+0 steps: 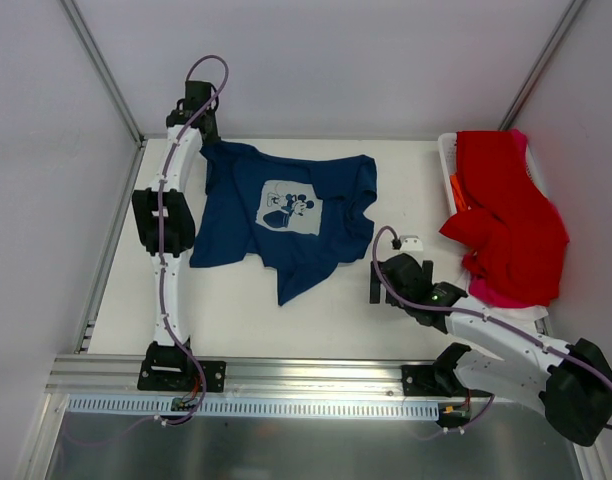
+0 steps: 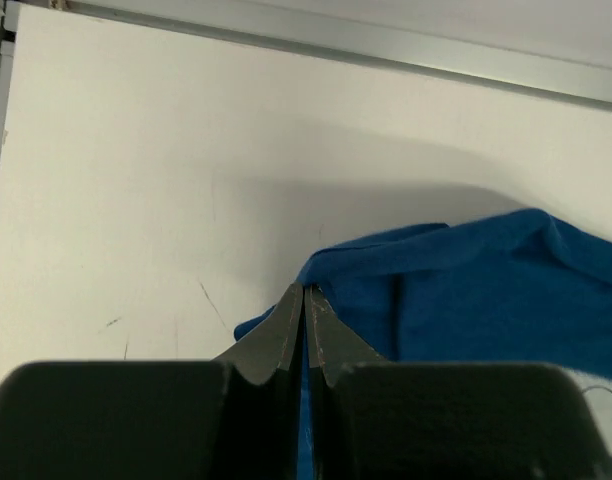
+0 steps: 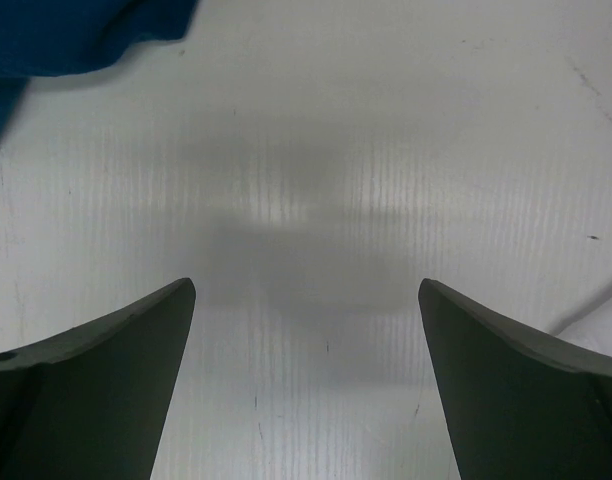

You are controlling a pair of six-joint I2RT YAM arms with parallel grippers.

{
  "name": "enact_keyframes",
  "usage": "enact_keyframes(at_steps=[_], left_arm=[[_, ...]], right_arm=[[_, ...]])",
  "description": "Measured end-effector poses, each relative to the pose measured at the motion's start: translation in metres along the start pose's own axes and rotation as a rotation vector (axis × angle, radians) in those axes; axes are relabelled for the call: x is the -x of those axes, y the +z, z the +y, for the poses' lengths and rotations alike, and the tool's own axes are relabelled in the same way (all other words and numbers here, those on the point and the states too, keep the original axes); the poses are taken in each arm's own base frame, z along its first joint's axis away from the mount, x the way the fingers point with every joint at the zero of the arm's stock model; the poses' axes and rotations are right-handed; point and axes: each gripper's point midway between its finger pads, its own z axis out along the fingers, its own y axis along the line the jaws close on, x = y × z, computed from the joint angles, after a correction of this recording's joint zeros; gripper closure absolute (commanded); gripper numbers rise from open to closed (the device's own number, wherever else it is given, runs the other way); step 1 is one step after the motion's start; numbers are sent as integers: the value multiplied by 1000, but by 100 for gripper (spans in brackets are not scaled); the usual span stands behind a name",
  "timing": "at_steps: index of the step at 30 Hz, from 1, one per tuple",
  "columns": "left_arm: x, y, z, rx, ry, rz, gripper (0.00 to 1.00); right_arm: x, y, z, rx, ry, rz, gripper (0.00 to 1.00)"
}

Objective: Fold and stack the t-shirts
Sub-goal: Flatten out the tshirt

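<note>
Only partly vis., navy tee [image 2: 466, 300] sits pinched in left tool [image 2: 304, 292].

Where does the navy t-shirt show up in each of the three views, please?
Top external: the navy t-shirt lies spread, print up, left of centre on the table.
Left wrist: the navy t-shirt fills the lower right, its edge pinched in the shut left pincer.
Right wrist: only a corner of the navy t-shirt, top left.
Shared landmark: the white table top, seen in all three.
</note>
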Motion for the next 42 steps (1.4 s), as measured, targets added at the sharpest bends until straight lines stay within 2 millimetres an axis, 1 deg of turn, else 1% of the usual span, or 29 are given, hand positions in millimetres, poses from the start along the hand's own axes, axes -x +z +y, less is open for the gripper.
enact_keyframes(at_steps=[3,7,10,12,14,18,20,21,22,23,26,28,30,32,33,34,36,37,39,42], left_arm=[[7,11,7,44,10,-30,100],[8,34,20,83,19,-55,100],[8,52,35,111,9,-72,100],[7,60,46,129,-1,-77,100],[10,65,57,144,-16,-92,100],[21,67,66,150,-38,-136,100],[23,68,66,143,-44,-151,100],[22,69,64,136,-43,-152,100],[19,70,62,124,-41,-148,100],[16,70,59,113,-38,-142,100],[4,70,49,85,-29,-120,100],[-4,70,43,70,-24,-105,100],[-12,71,36,52,-17,-92,100],[-20,74,33,45,-11,-85,100],[-26,76,31,44,-7,-76,100],[-31,78,31,46,-4,-70,100],[-41,82,30,49,-1,-58,100],[-46,84,31,51,0,-51,100],[-52,87,27,50,5,-48,100],[-56,91,26,54,5,-61,100]], right_arm=[[-1,3,5,8,-20,25,1],[7,8,14,12,-58,41,1],[16,15,24,15,-83,46,0],[19,23,32,16,-100,58,1],[20,31,40,23,-111,73,1],[23,45,50,19,-133,86,0],[33,49,57,21,-141,79,0],[43,50,63,25,-143,72,1],[57,52,71,40,-137,60,0],[76,53,80,59,-121,37,1],[146,56,108,144,-41,-41,0],[203,59,125,225,27,-108,1],[259,65,134,291,87,-183,1],[298,77,134,328,130,-225,1],[310,84,133,341,146,-237,1],[321,96,131,351,165,-244,1],[328,125,126,359,197,-222,1],[328,142,123,357,213,-204,1],[316,176,115,337,238,-152,1],[287,217,108,307,261,-63,0]])
